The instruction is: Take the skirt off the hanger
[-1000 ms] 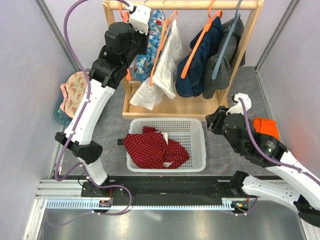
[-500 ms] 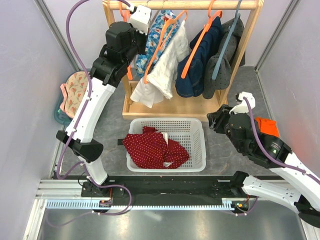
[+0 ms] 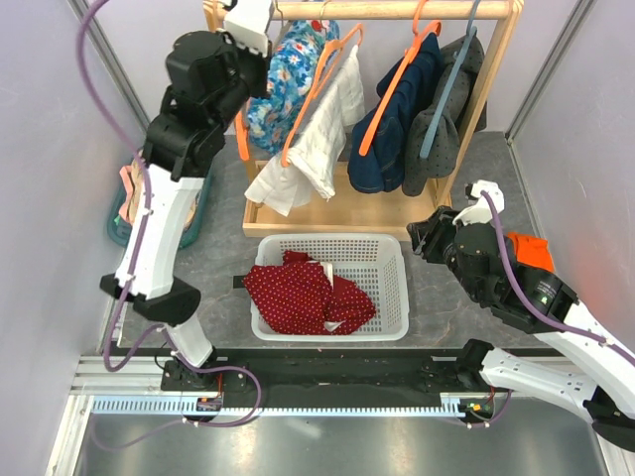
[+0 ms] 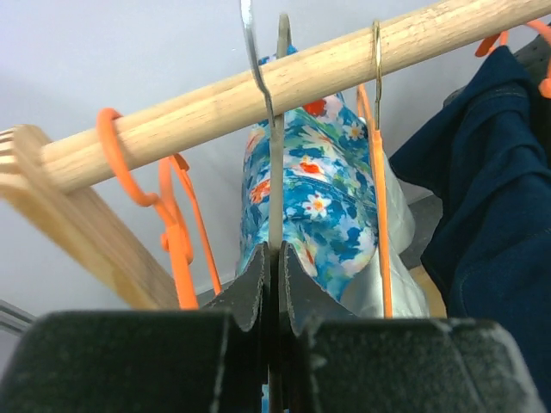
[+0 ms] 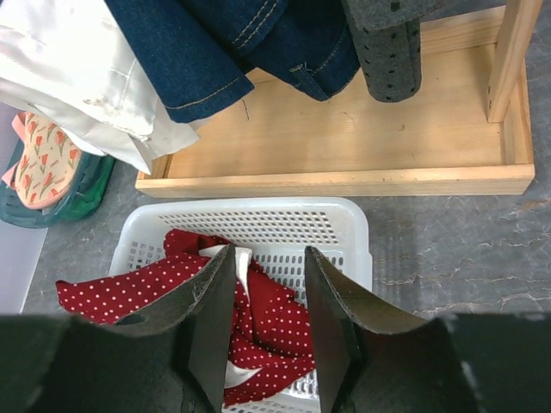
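The dark red polka-dot skirt (image 3: 303,296) lies crumpled in the white basket (image 3: 332,241), off any hanger; it also shows in the right wrist view (image 5: 120,288). My left gripper (image 3: 248,18) is up at the wooden rail, shut (image 4: 275,249) on a thin grey metal hanger hook (image 4: 275,155) that goes over the rail. The hanger body under it is hidden. An empty orange hanger (image 3: 241,134) hangs just left of it (image 4: 176,232). My right gripper (image 3: 429,236) is open and empty (image 5: 269,254) above the basket's right part (image 5: 258,205).
The wooden rack (image 3: 397,10) carries a blue floral garment (image 3: 283,79), a white garment (image 3: 313,159), dark denim (image 3: 397,124) and a grey dotted garment (image 3: 446,119). A green tub with patterned cloth (image 3: 149,183) stands left. An orange object (image 3: 528,253) lies right.
My left arm has swung left and up along the rail, shut on the hook. The blue floral and white garments have swung left with it. The right arm has barely moved.
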Action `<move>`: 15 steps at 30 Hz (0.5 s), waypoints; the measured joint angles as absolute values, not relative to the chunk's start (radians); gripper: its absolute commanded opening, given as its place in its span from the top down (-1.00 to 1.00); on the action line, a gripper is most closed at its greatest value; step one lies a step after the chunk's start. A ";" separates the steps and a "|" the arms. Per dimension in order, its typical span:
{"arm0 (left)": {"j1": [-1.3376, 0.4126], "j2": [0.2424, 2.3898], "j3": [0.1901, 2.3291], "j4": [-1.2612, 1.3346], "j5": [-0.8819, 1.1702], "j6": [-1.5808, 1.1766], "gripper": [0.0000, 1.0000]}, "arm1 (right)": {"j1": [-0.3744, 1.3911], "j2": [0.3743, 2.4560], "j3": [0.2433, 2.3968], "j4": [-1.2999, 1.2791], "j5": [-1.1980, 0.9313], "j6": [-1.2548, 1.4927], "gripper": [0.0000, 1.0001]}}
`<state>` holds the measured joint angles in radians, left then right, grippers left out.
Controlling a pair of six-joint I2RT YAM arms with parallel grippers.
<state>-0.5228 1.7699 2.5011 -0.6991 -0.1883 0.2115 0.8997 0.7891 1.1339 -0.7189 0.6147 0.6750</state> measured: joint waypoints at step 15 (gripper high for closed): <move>-0.523 1.325 2.174 -0.847 -0.127 0.211 0.96 | 0.900 0.794 1.134 -0.601 0.450 0.650 -0.23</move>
<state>-0.5228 1.3247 2.1738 -0.8474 -0.1272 0.2111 0.8997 0.7944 1.1339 -0.6014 0.4496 0.6498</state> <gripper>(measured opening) 0.041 0.561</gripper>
